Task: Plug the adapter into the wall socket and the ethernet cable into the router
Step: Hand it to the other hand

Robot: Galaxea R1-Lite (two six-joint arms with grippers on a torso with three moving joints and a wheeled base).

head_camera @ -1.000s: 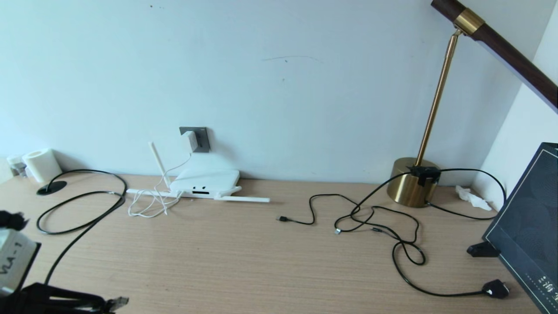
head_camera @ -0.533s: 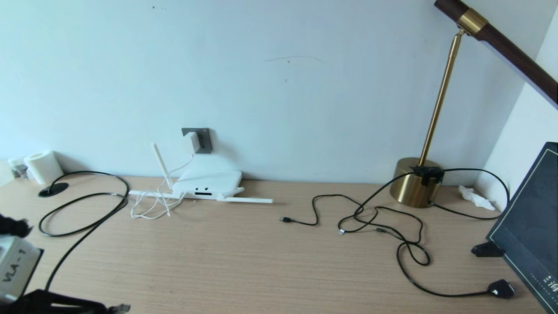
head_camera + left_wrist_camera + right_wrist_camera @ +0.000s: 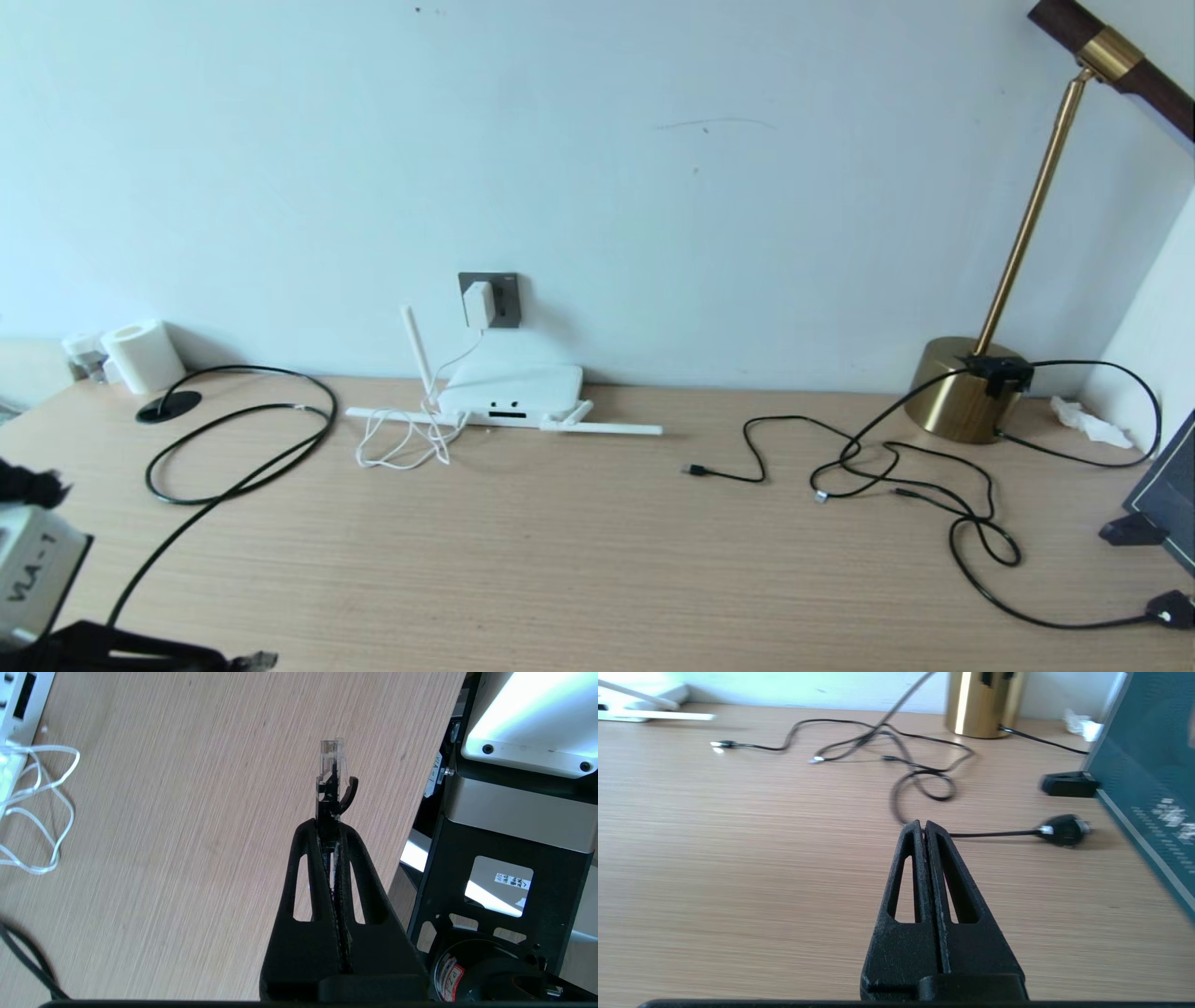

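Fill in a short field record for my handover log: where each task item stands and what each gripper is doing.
adapter: plugged into wall socket
router: on desk below socket, ports facing robot
ethernet cable: looped on desk, not yet in router
left gripper: shut on ethernet cable connector, near desk's front left edge
right gripper: shut, empty, over desk
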